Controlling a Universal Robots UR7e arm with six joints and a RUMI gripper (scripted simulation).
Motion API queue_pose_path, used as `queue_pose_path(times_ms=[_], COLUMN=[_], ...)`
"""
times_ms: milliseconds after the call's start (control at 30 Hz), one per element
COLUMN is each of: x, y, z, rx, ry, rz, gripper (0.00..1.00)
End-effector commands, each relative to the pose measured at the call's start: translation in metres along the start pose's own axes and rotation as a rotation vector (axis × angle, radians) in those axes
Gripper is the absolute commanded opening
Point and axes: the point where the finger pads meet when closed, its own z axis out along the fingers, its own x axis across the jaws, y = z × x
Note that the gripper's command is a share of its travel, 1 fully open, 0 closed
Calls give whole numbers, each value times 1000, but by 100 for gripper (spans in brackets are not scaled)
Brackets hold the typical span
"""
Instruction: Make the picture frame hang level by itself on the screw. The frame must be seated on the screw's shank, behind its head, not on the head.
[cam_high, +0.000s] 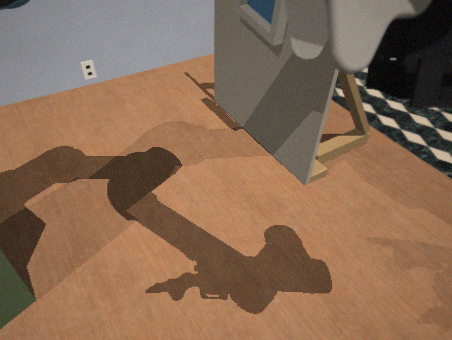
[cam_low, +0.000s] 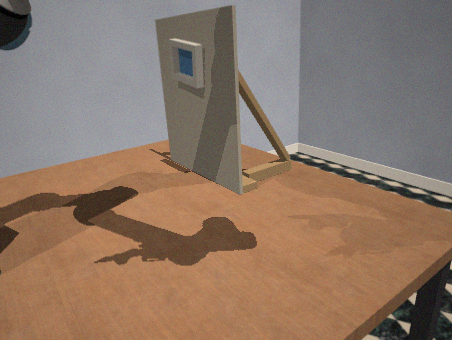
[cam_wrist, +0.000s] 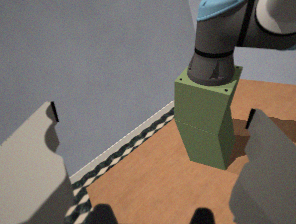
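Note:
The pale picture frame (cam_high: 274, 36) (cam_low: 198, 65) with a blue centre is up against the grey board's face, high on the board. In the exterior view its top and bottom edges slope down to the right against the board's edges, so it looks tilted. The screw is hidden; whether the frame sits on its shank or its head cannot be told. My gripper (cam_wrist: 152, 106) is open and empty in the wrist view, away from the frame and facing the robot's base. A blurred pale grey part of the arm or gripper covers the top view's upper right.
The upright grey board (cam_high: 300, 100) (cam_low: 225, 100) stands on the wooden table (cam_high: 200, 310) (cam_low: 175, 305) (cam_wrist: 140, 195), propped by a wooden brace (cam_high: 352, 100) (cam_low: 265, 120). The robot's green pedestal (cam_wrist: 200, 110) stands on the table. Arm shadows cross the table and board.

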Motion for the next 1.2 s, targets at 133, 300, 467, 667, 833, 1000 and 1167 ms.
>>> queue_pose_path(times_ms=[133, 300, 467, 667, 833, 1000, 1167], x=[75, 98, 124, 150, 162, 178, 192], y=[-31, -43, -59, -77, -85, -98, -109], z=[15, 21, 28, 36, 40, 46, 50], rx=[156, 219, 295, 381, 420, 481, 533], ry=[-60, -82, -107, -132, -144, -160, -174], rz=[-142, -184, -229, -271, -288, -311, -328], gripper=[100, 100, 100, 100, 100, 100, 100])
